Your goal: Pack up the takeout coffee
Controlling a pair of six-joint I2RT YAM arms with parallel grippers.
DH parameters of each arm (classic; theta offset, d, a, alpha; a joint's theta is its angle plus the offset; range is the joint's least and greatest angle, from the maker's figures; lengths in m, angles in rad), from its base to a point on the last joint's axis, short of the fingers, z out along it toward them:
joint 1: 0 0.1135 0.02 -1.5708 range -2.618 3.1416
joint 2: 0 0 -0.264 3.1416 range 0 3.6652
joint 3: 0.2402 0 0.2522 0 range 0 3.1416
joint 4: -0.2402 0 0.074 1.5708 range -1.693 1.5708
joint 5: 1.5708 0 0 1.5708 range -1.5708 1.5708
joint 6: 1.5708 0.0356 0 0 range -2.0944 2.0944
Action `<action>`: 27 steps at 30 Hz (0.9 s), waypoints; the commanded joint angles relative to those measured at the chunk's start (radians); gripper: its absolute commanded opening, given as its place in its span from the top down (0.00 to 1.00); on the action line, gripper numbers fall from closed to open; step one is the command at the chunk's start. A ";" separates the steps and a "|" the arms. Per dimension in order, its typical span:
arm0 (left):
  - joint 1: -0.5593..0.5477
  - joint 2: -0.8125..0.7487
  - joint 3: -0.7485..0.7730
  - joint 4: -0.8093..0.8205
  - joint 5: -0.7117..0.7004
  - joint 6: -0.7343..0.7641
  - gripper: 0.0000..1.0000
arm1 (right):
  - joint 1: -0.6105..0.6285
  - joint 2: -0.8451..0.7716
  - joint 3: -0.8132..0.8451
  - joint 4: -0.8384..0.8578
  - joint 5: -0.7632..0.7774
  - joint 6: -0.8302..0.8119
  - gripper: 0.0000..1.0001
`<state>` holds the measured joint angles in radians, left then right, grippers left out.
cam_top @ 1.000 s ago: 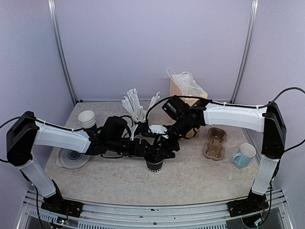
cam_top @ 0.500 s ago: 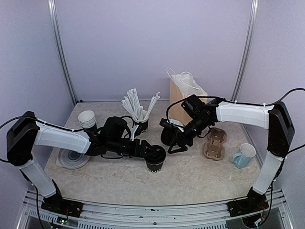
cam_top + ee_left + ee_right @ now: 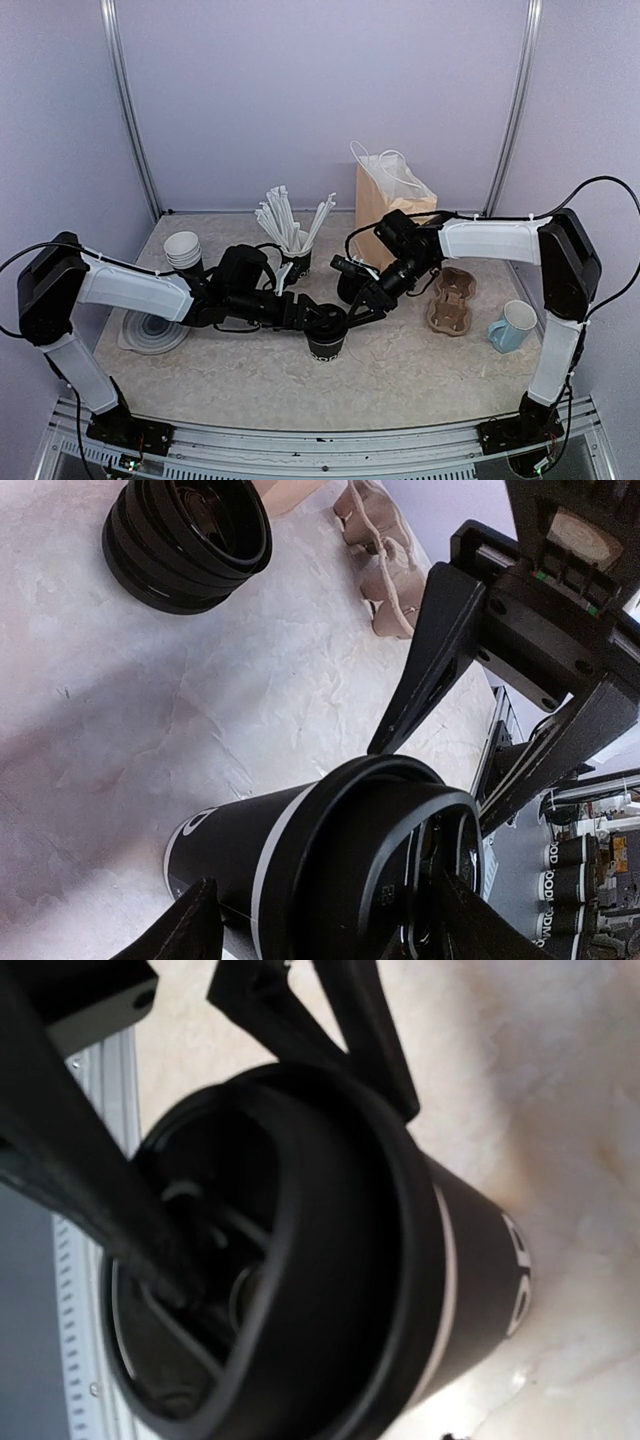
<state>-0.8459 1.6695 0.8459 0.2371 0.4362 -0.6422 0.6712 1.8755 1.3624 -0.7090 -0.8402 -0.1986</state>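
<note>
The takeout coffee (image 3: 325, 346) stands upright at the table's middle front, a black paper cup (image 3: 225, 860) with a black lid (image 3: 395, 830) on it. My left gripper (image 3: 320, 328) reaches in from the left, one finger on each side of the cup, and is shut on it. My right gripper (image 3: 354, 312) hangs just right of the lid. Seen in the left wrist view, its fingers (image 3: 430, 660) stand apart in a V, with the tips by the lid's far rim. The lid (image 3: 300, 1260) fills the right wrist view, where my right gripper's own fingers do not show.
A stack of black lids (image 3: 349, 288) sits behind the cup. A cardboard cup carrier (image 3: 452, 300) and a pale blue mug (image 3: 512, 326) lie to the right. A paper bag (image 3: 385, 195) stands at the back. Straws in a holder (image 3: 290, 228) and stacked cups (image 3: 183, 250) are back left.
My right gripper left the cup top, swung right towards the lid stack, then came back down beside the lid with its jaws narrower. The left gripper and cup have stayed put.
</note>
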 commanded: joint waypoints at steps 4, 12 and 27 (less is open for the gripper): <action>0.000 0.051 -0.021 -0.067 0.017 0.041 0.31 | -0.013 0.076 0.046 0.037 -0.043 0.089 0.57; 0.009 0.069 -0.049 -0.041 0.035 0.039 0.34 | -0.020 0.178 0.052 0.073 0.063 0.195 0.76; -0.008 -0.080 -0.020 -0.101 -0.082 0.086 0.24 | -0.020 0.088 0.049 0.058 -0.074 0.092 0.66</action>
<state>-0.8291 1.6619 0.8242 0.2611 0.4316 -0.6117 0.6384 2.0079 1.4471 -0.6678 -0.9829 -0.0364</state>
